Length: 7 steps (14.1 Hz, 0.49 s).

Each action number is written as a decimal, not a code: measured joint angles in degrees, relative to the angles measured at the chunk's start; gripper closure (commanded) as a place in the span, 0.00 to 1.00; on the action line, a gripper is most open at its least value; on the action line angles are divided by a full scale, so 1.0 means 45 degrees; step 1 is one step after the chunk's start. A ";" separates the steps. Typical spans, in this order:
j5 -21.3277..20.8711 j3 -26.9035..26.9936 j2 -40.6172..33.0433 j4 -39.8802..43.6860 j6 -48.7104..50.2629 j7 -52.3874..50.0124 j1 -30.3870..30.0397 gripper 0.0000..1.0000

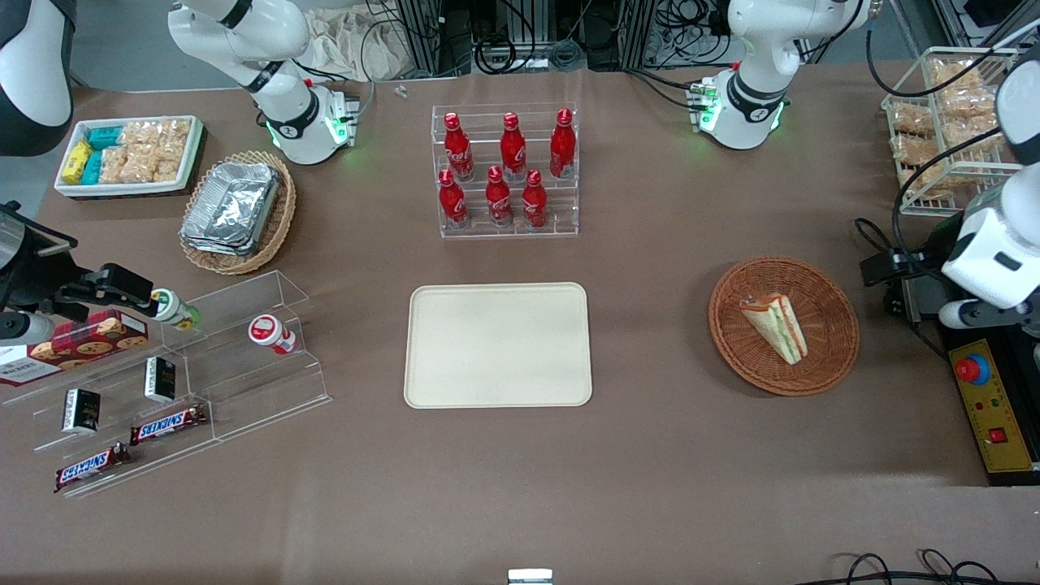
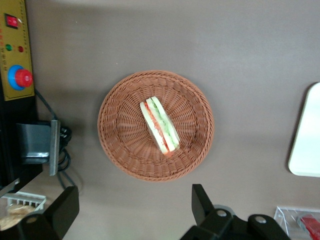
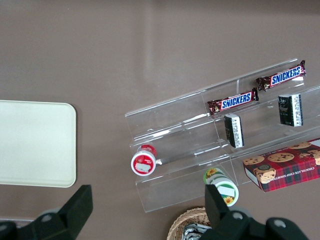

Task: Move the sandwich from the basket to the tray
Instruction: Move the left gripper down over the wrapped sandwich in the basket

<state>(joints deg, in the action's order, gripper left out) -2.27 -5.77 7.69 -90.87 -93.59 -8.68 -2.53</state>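
Observation:
The sandwich point(image 1: 776, 327) point(image 2: 160, 126), a pale bread wedge with green and orange-red filling, lies in the round reddish-brown wicker basket point(image 1: 837, 309) point(image 2: 120, 150) toward the working arm's end of the table. The cream tray point(image 1: 497, 345) point(image 2: 307, 135) point(image 3: 35, 142) lies flat at the table's middle with nothing on it. My gripper point(image 2: 132, 205) hangs high above the table, beside the basket's rim and a little farther from the front camera than the basket. It is open wide, with only bare table between its fingers point(image 2: 202, 202). In the front view its black fingers show beside the arm's white wrist point(image 1: 991, 252).
A yellow control box with a red button point(image 1: 991, 406) and a black block with cables point(image 1: 902, 272) sit beside the basket. A wire rack of snacks point(image 1: 951, 130) stands farther back. A cola bottle rack point(image 1: 505, 171) stands past the tray. A clear snack shelf point(image 1: 179, 366) lies toward the parked arm's end.

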 measured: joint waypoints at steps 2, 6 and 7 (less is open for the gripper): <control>0.0048 -0.0024 -0.0759 -0.2088 -0.1813 -0.0890 0.0020 0.00; 0.0074 -0.0339 -0.1640 -0.5553 -0.4582 -0.3886 0.0115 0.00; 0.0084 -0.0388 -0.1635 -0.6126 -0.5281 -0.4443 0.0139 0.00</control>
<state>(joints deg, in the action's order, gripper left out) -1.89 -7.52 0.34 -118.44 -117.35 -28.67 -1.91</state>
